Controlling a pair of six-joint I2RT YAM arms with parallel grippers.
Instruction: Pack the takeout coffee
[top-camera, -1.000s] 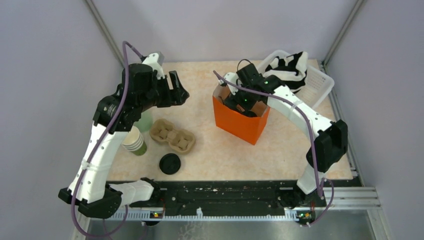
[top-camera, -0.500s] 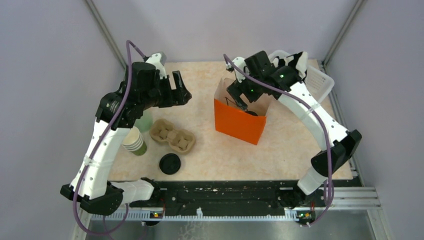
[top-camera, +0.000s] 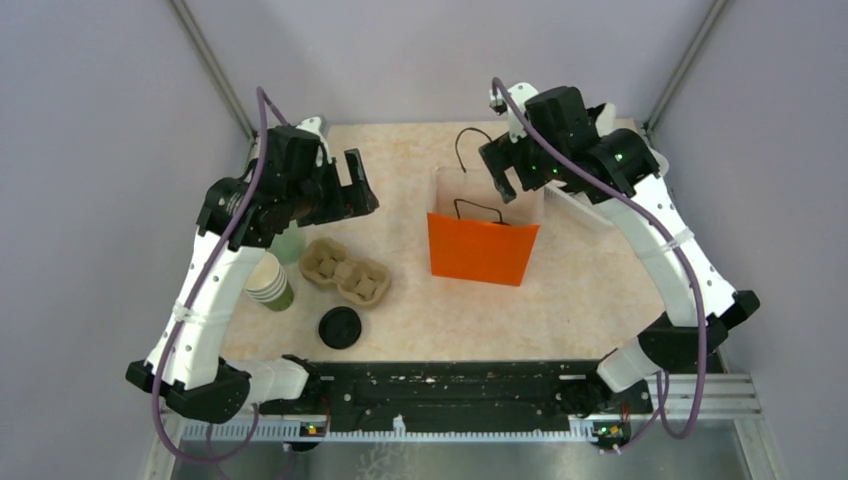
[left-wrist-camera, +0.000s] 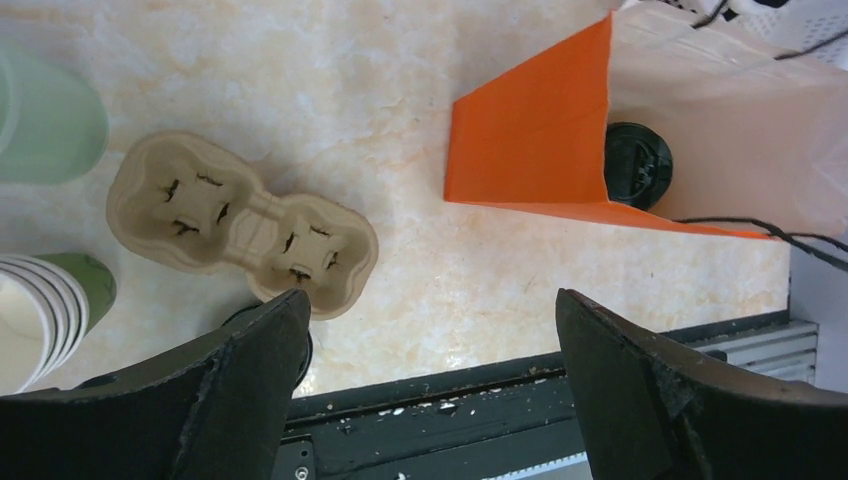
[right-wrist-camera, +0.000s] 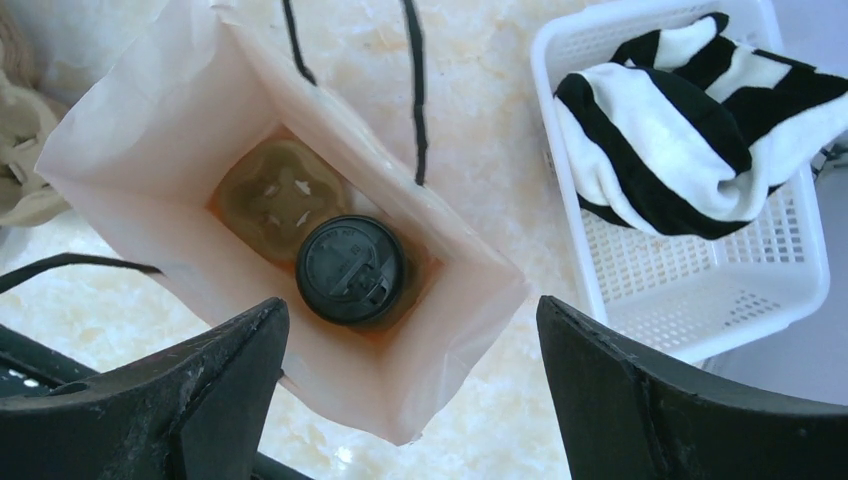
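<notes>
We see a big light table (top-camera: 600, 290) with two robot arms at its near edge. The left gripper (top-camera: 358, 185) hangs over the left side with its fingers spread wide and nothing between them. The right gripper (top-camera: 505, 185) hangs above the orange bag (top-camera: 478, 255), and its fingers are spread wide too, with nothing in them. The bag stands open in the middle of the table. Behind it on the right is a white basket (right-wrist-camera: 790, 270) with a black and white striped cloth (right-wrist-camera: 680, 150) in it. On the left lies a brown paper cup tray (top-camera: 345, 272) with no cups in it. Next to the tray is a stack of green cups (top-camera: 270, 282). The takeout coffee (right-wrist-camera: 350, 270) sits down in the bottom of the bag, with its black lid facing up. A loose black lid (top-camera: 339, 327) lies flat near the front edge of the table.
</notes>
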